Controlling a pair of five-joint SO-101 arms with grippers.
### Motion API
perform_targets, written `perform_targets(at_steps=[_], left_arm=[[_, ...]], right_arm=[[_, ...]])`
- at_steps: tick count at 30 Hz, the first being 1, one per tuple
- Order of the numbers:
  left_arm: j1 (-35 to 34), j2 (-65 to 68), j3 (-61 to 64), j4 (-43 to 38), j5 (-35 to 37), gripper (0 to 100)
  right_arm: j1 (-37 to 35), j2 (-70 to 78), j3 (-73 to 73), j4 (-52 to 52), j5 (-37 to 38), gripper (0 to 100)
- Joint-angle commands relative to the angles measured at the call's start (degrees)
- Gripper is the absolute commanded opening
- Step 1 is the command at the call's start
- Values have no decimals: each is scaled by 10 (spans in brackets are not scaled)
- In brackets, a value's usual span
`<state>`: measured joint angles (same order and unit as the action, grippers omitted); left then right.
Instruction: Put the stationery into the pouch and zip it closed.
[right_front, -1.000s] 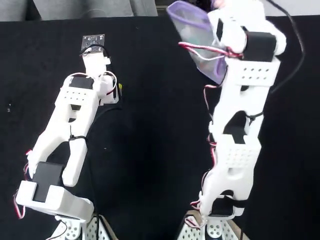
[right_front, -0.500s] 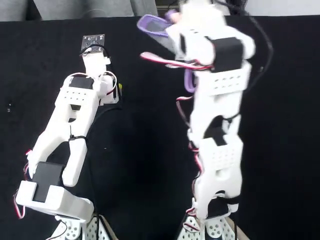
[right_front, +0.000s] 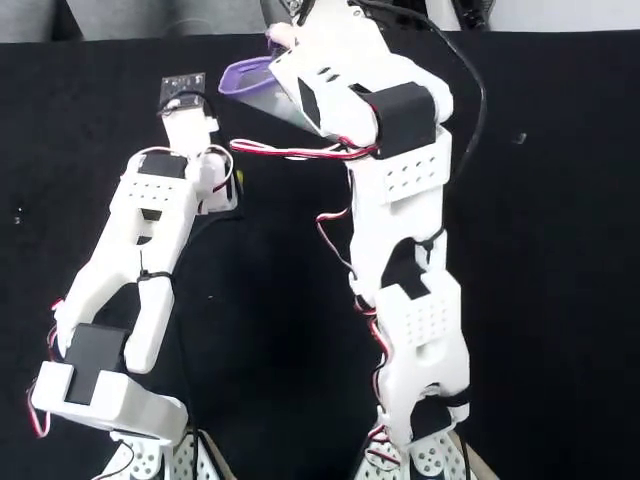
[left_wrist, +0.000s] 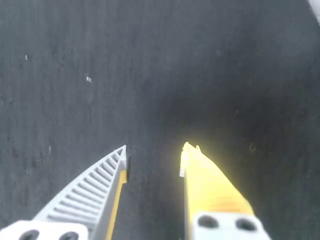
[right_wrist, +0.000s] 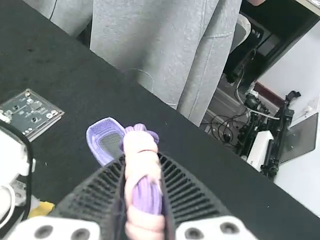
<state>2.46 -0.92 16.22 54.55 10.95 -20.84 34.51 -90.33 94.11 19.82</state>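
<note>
The right pincer (right_wrist: 141, 161) is clenching the purple pouch (right_wrist: 104, 140) and holding it up off the black tabletop (right_front: 560, 200), near the far edge. The left pincer (left_wrist: 155, 148) is hovering over the tabletop with jaws parted, grasping nothing.

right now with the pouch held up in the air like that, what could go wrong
1. The right gripper pinches the pouch by one bunched end; the rest hangs free, so it may slip or swing.
2. In the high view the pouch looks close to the left arm, so a further sideways move could knock it.
</note>
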Motion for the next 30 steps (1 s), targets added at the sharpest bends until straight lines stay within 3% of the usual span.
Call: perform_targets(at_steps=[1, 6, 15, 23, 30], left_arm=[[19, -51, -22, 23, 8, 182], [48, -125, 34, 5, 8, 182], [51, -200, 216, -204, 4, 182], [51, -203, 223, -213, 4, 182], [51, -203, 222, -213, 4, 182]], right_arm=[[24, 0, -10, 2, -7, 11], [58, -1, -14, 27, -7, 11], [218, 28, 30, -25, -6, 11], [360, 104, 38, -35, 2, 11], [455, 127, 38, -22, 86, 11]])
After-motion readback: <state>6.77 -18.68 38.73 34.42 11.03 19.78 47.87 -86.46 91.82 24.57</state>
